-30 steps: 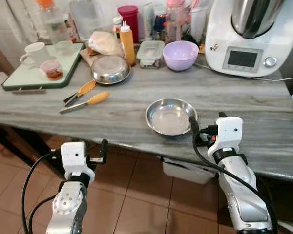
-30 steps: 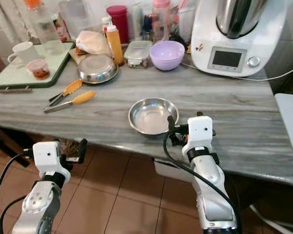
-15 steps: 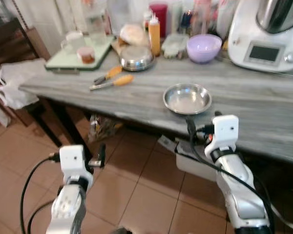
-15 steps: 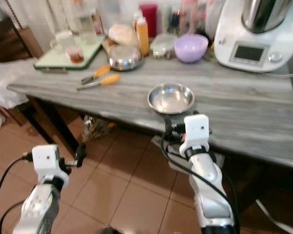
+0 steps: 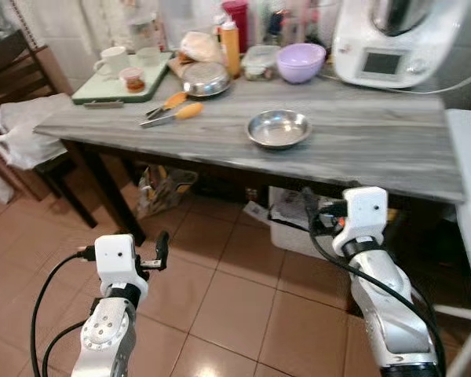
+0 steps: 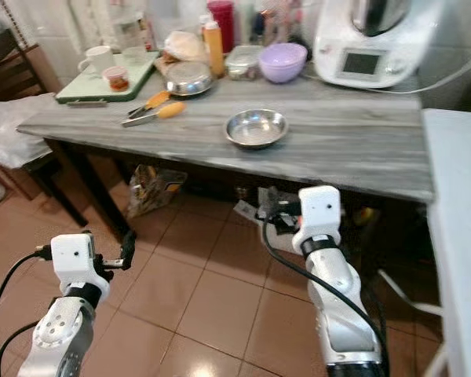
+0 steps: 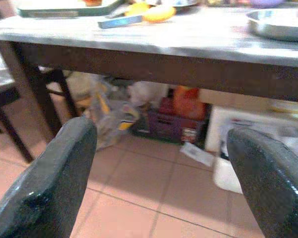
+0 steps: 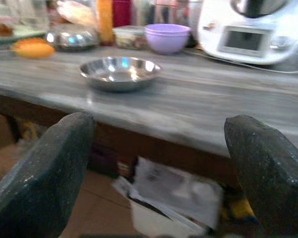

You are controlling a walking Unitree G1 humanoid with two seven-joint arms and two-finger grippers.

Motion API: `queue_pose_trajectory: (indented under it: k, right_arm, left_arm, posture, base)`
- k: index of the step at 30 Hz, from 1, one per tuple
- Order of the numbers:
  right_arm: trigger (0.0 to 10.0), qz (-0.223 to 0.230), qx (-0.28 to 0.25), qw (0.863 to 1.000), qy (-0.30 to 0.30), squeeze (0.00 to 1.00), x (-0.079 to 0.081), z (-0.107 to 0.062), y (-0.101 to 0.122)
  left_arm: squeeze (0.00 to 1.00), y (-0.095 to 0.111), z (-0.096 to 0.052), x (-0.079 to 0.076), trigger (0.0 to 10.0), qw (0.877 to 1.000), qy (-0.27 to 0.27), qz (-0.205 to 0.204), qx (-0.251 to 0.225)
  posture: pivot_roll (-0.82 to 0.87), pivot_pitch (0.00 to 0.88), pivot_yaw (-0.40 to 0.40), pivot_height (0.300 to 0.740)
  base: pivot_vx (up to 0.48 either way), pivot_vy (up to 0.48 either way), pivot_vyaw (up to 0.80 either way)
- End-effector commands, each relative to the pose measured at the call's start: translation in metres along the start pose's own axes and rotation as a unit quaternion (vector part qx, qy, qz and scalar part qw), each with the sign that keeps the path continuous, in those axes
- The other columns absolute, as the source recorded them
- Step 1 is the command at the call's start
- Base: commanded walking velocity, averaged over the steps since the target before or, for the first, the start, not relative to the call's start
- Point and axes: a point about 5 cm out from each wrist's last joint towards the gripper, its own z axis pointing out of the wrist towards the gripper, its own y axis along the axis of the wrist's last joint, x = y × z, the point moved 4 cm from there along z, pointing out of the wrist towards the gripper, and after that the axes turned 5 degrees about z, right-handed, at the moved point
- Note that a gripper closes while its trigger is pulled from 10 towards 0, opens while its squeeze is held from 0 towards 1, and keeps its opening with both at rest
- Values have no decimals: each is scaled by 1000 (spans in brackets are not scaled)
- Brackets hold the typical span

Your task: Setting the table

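Note:
A shallow steel bowl sits alone near the front edge of the grey table; the right wrist view sees the steel bowl from table height. My right gripper hangs open and empty just above table height, short of the bowl. My left gripper is open too, at about table height over the tiled floor and well back from the table. A second steel dish and two orange-handled utensils lie further back on the left.
At the table's rear stand a purple bowl, a white kitchen machine and a green tray holding a mug. Bags and a white box sit under the table. A dark chair stands left, a white surface right.
The camera has backed away from the table, so the bowl and table look smaller and farther off. Both arms keep the same pose, open, still at about table height.

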Motion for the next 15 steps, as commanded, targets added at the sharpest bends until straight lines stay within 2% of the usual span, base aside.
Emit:
queue_pose_trajectory:
  k: [1,7,15]
  right_arm:
    - [10000,9,-2,1000,10,0,9,2,1]
    - [10000,8,1,1000,13,0,11,2,0]
    - [10000,9,6,1000,9,0,10,3,-2]
  left_arm:
    - [0,-6,-4,9,10000,1000,8,9,11]
    - [0,-6,-4,8,10000,1000,8,9,12]
    - [0,-7,-4,8,10000,1000,5,13,13]
  posture:
    - [-151,62,90,740]
    - [-152,66,90,740]
    - [-151,69,93,740]
  base:
    - [-334,0,0]
    - [-333,0,0]
    - [-327,0,-623]
